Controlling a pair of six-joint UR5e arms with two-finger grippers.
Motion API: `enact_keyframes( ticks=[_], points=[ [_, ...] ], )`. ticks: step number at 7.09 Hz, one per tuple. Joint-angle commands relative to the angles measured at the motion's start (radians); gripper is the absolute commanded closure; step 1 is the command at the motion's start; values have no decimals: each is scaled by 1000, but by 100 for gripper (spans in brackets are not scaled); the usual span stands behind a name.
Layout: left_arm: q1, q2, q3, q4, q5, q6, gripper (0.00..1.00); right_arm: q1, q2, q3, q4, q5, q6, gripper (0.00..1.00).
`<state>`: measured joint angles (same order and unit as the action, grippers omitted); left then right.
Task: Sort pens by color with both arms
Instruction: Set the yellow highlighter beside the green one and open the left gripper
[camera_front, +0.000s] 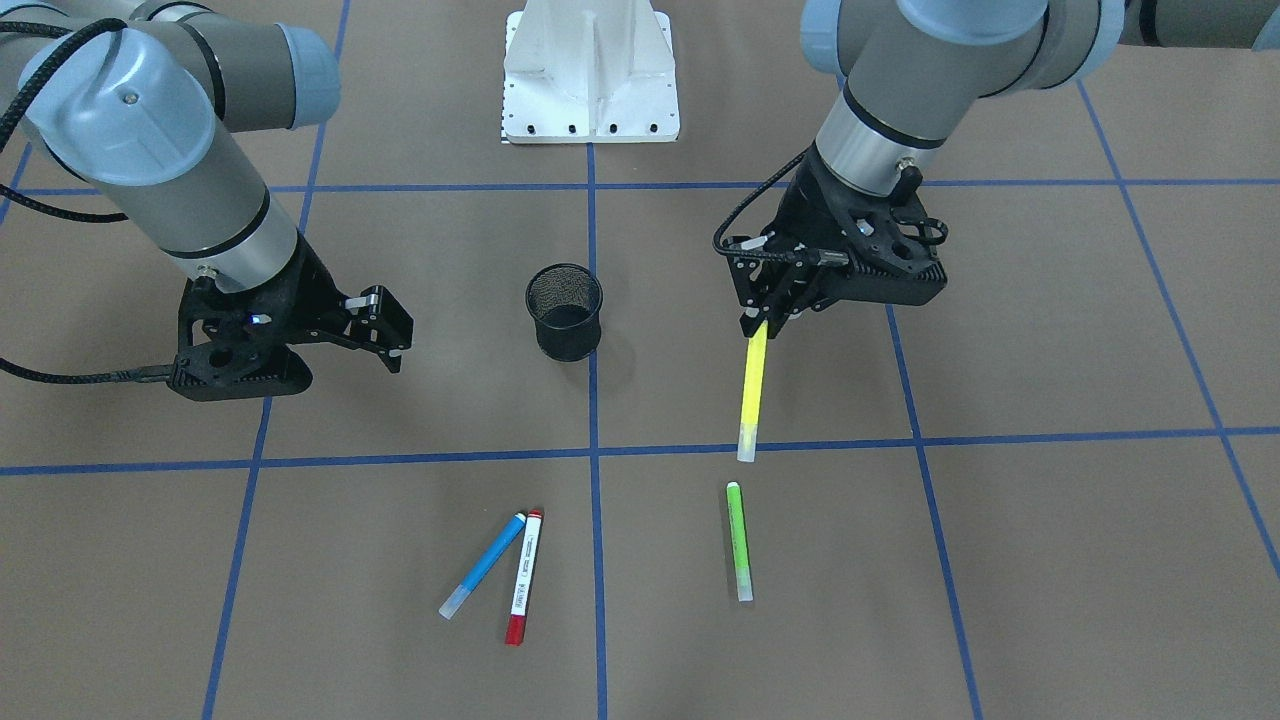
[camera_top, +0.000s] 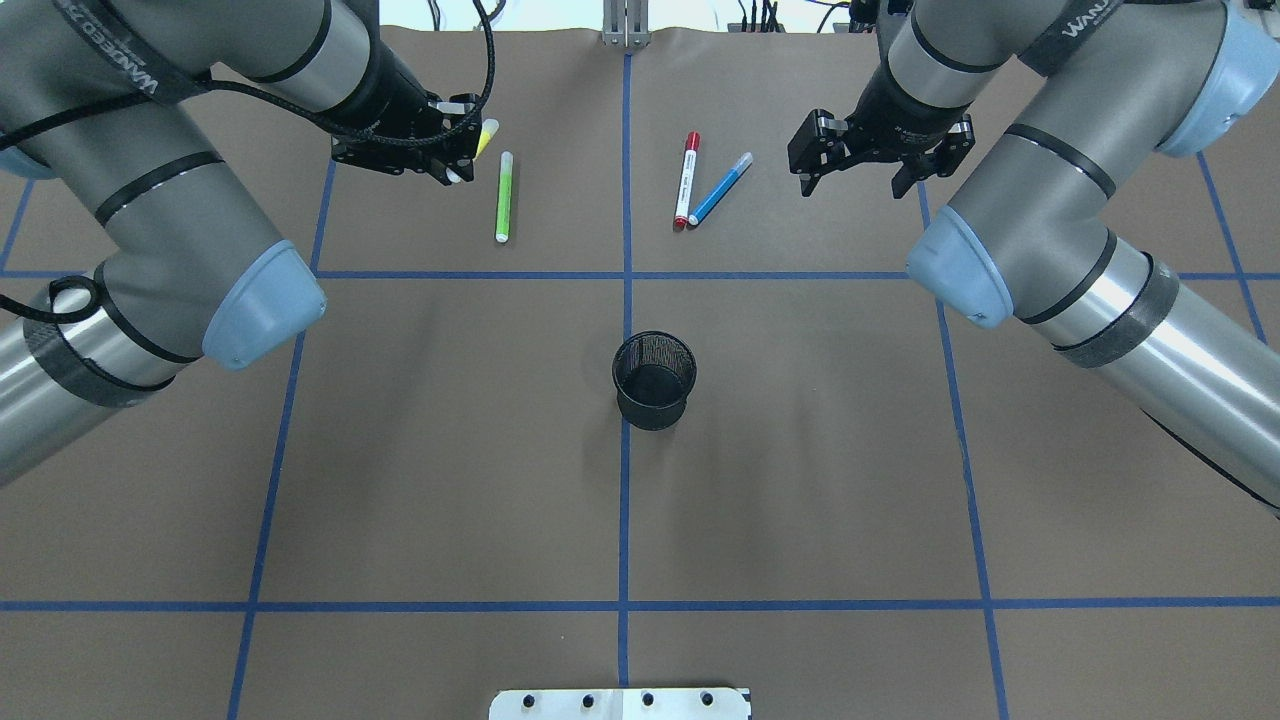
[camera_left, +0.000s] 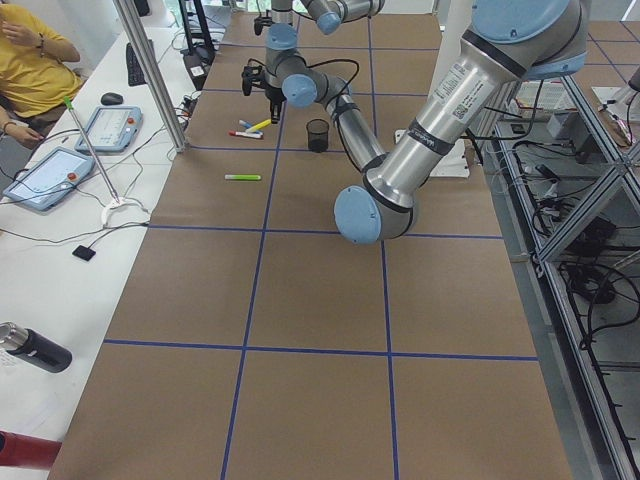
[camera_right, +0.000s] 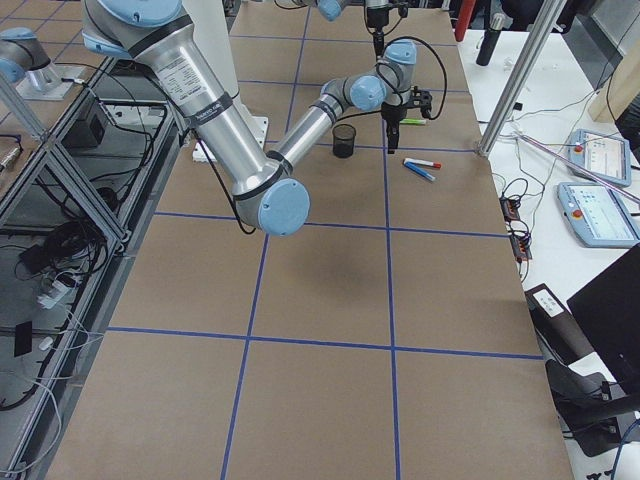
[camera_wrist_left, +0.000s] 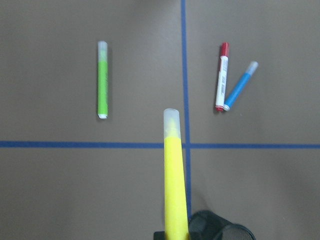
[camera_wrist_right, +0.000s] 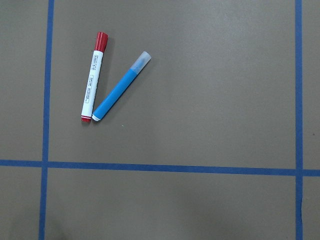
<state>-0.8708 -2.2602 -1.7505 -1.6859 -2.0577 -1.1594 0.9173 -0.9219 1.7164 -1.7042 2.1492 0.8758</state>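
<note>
My left gripper (camera_front: 762, 322) is shut on the upper end of the yellow pen (camera_front: 752, 390), which hangs tilted above the table; the pen fills the lower middle of the left wrist view (camera_wrist_left: 174, 185). The green pen (camera_front: 739, 540) lies on the table just beyond the yellow pen's tip. The blue pen (camera_front: 483, 565) and the white pen with red ends (camera_front: 524, 577) lie together in a V, touching at one end, also in the right wrist view (camera_wrist_right: 121, 86). My right gripper (camera_front: 392, 330) is open and empty, hovering beside that pair (camera_top: 855, 178).
A black mesh cup (camera_front: 565, 310) stands upright at the table's middle between the arms. The white base pedestal (camera_front: 590, 70) sits at the robot's edge. Blue tape lines divide the brown table (camera_front: 1050, 560) into squares. Operators' tablets lie beyond the far edge (camera_left: 40, 175).
</note>
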Motion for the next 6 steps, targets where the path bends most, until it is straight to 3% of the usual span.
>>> enact_keyframes(
  ticks=[1,3,6],
  points=[
    [0,2,151,-207,117,-5,100,0,-2,-1,0,-3,-1,0],
    [3,39,264,-435,189,-43,100,-2,-2,-3,0,-5,-1,0],
    [38,94,350,-570,333,-43,100,-3,-2,-3,0,-8,-1,0]
  ],
)
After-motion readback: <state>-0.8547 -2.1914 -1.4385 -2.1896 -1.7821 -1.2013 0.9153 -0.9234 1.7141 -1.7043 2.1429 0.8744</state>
